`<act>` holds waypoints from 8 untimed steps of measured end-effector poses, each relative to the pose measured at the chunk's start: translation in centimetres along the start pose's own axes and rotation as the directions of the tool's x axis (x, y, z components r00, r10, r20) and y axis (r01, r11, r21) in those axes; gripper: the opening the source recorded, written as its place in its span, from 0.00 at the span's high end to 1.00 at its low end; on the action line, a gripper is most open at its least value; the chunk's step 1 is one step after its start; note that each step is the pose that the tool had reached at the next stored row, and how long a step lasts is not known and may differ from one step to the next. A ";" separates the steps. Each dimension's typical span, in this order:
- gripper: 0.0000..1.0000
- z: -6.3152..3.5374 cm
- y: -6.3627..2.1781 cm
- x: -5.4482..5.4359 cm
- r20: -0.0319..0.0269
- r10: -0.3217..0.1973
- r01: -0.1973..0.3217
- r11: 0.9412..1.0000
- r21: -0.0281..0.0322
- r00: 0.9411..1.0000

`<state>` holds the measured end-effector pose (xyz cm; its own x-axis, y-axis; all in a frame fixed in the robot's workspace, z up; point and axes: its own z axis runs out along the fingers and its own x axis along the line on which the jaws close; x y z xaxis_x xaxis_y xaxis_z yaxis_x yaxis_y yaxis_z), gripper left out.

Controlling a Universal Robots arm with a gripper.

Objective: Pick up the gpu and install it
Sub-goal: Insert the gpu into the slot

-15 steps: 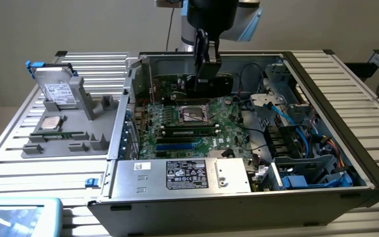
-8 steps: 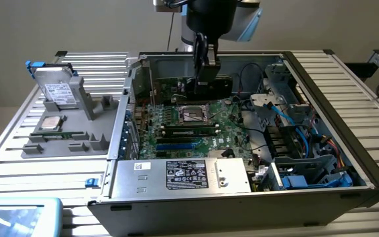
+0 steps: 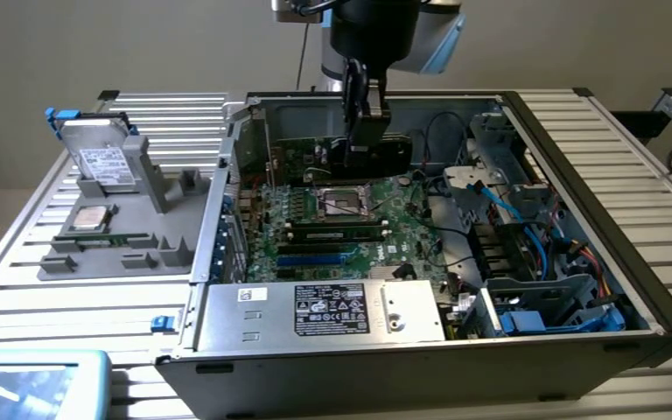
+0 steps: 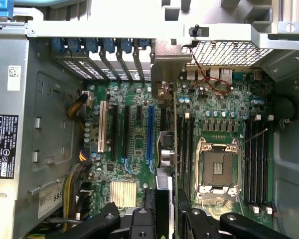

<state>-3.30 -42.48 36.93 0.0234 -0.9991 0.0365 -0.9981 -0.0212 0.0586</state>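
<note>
Pincer clenched on gpu, upright over motherboard, 12 o'clock of CPU socket in exterior view. Pickup done; seating looks unfinished.

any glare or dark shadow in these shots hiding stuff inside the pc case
exterior view: soft even light, the case walls shade the motherboard around the gpu, no hard glare; wrist view: the metal rear frame and small heatsink wash out pale

The motherboard is green, with a blue slot and a white slot. The gpu is green and black, the gripper black. The case is black, the tray grey, the cables blue and the table silver and ribbed.
</note>
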 end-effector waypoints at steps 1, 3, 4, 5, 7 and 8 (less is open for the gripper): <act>0.72 0.00 0.00 0.0 0.000 0.000 0.000 1.000 0.000 1.000; 0.72 0.01 0.00 0.0 0.000 0.000 0.000 1.000 0.000 1.000; 0.72 0.01 0.00 0.0 0.000 0.000 0.000 1.000 0.000 1.000; 0.72 0.02 0.01 0.0 0.001 0.001 -0.001 1.000 0.000 1.000; 0.72 0.09 0.04 0.0 0.002 0.003 -0.003 1.000 0.000 1.000; 0.72 0.13 0.08 0.0 0.002 0.004 -0.004 1.000 0.000 1.000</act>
<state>-3.39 -42.46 36.80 0.0196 -0.9992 0.0352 -0.9981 -0.0176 0.0588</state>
